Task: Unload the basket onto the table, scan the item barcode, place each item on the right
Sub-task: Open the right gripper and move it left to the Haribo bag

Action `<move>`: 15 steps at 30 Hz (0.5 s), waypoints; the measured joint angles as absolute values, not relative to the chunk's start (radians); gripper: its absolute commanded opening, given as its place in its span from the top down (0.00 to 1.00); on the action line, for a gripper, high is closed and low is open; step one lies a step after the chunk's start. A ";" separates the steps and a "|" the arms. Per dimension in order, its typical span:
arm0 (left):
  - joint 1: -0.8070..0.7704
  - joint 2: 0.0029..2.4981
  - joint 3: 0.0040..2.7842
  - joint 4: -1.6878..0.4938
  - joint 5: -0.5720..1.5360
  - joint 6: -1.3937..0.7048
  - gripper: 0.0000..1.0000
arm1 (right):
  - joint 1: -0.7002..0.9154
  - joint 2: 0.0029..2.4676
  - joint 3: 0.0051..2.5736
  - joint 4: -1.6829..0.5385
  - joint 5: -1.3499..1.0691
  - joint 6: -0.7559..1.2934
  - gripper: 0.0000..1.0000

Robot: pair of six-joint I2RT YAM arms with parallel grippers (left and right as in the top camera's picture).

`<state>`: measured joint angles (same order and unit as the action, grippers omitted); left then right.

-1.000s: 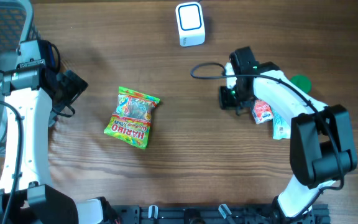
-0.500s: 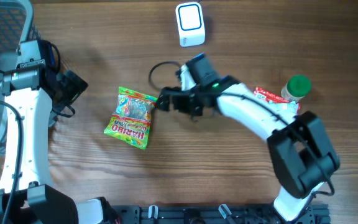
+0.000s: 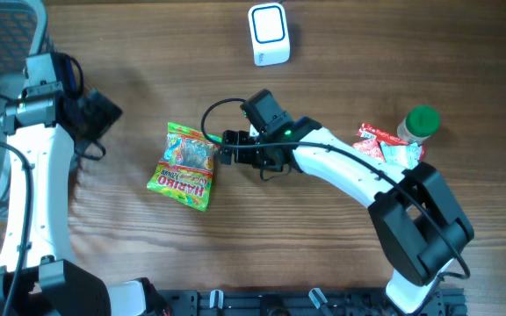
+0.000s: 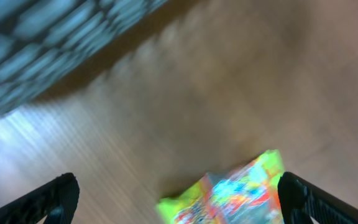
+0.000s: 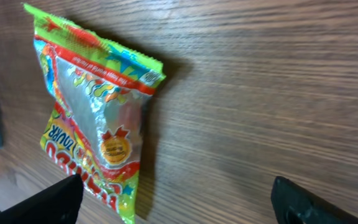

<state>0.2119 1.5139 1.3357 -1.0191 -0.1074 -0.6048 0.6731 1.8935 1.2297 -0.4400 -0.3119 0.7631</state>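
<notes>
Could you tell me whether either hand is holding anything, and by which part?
Nothing is held. The right hand is open just beside the Haribo gummy bag, not gripping it; the left hand is open and empty.

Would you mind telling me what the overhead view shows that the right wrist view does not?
Only the overhead view shows the white scanner, the green-capped bottle and the red and white packet. Only the right wrist view shows the round gold seal and fine print on the Haribo candy bag. Both show that bag lying flat on the wooden table, with the open right gripper near its edge.
</notes>
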 measured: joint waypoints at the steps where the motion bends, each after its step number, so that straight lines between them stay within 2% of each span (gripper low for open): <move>1: 0.212 1.514 1.336 -1.018 -0.096 -0.605 0.00 | 0.668 1.893 1.230 -0.443 -0.311 0.762 0.05; 2: 0.212 1.514 1.336 -1.039 -0.070 -0.605 0.00 | 0.661 1.893 1.230 -0.451 -0.311 0.762 0.05; 3: 0.212 1.514 1.336 -1.053 -0.053 -0.605 0.08 | 0.656 1.893 1.230 -0.457 -0.310 0.762 0.05; 4: 0.212 1.514 1.335 -1.060 -0.029 -0.605 0.42 | 0.648 1.893 1.230 -0.464 -0.309 0.763 0.05; 5: 0.212 1.514 1.335 -1.061 -0.003 -0.599 0.96 | 0.639 1.893 1.230 -0.471 -0.309 0.762 0.05; 13: 0.104 1.514 1.297 -1.019 0.077 -0.482 0.96 | 0.569 1.893 1.230 -0.494 -0.313 0.720 0.09; 15: 0.049 1.515 1.260 -0.996 0.077 -0.448 0.92 | 0.546 1.893 1.230 -0.502 -0.323 0.704 0.09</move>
